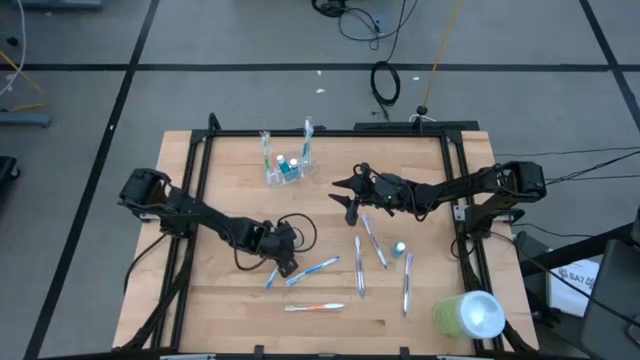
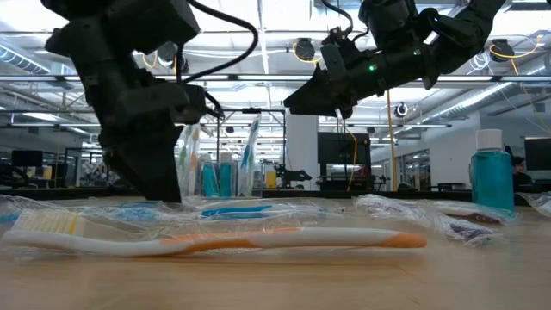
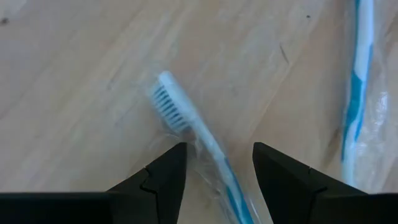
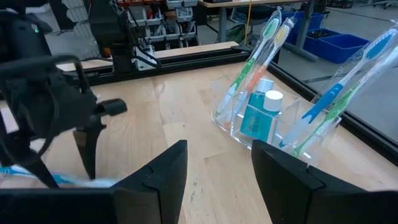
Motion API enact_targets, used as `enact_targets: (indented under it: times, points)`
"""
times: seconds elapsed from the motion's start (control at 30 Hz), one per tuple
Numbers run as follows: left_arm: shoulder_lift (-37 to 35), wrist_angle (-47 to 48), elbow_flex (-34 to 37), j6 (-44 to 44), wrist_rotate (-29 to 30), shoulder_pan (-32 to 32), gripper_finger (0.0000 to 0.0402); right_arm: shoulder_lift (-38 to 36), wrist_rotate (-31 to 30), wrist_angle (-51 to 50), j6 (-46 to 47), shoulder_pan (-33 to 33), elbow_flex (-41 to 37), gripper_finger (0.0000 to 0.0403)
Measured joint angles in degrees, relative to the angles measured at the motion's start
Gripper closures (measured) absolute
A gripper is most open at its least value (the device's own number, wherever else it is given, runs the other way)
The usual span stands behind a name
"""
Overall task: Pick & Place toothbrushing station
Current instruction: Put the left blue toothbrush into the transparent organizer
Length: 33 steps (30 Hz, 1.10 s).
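A clear plastic holder stands at the table's far middle, with upright toothbrushes and small blue white-capped bottles in it. Wrapped toothbrushes lie flat on the wood: a blue-white one under my left gripper, another blue one, and an orange-white one nearer the front edge. My left gripper is low over the table, pointing down and open. Its fingers stand on either side of the blue-white brush's neck, just behind the bristles. My right gripper hangs open above the table's middle, right of the holder.
Several more wrapped toothbrushes and a small blue bottle lie right of centre. A large lime-green cylinder with a white end lies at the near right corner. A black frame rims the table.
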<state>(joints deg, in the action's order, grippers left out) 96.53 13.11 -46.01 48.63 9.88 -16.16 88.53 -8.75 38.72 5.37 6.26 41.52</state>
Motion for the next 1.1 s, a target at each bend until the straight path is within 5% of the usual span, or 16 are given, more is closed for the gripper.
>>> enact_targets:
  times: [0.2,0.63,0.8,0.97,1.1]
  points:
    - [1.2,1.4,-0.3,0.0,0.7,0.1,0.0225,0.0,0.0,0.0,0.0,0.0,0.0,0.0232]
    - [-0.5,2.2,0.0,-2.6,-0.7,2.3,0.0366,0.0,-0.1,0.0,0.0,0.0,0.0,0.0232]
    - [-6.5,2.8,0.2,-6.3,0.9,3.1,0.0393,0.0,0.0,0.0,0.0,0.0,0.0,0.0232]
    - [-16.7,4.0,0.2,-10.8,3.9,4.5,0.0372,0.0,0.0,-0.4,0.0,0.0,0.0,0.0232]
    - [-26.6,3.6,0.1,-15.9,11.2,5.7,0.0369,0.0,0.0,-0.4,0.0,0.0,0.0,0.0232]
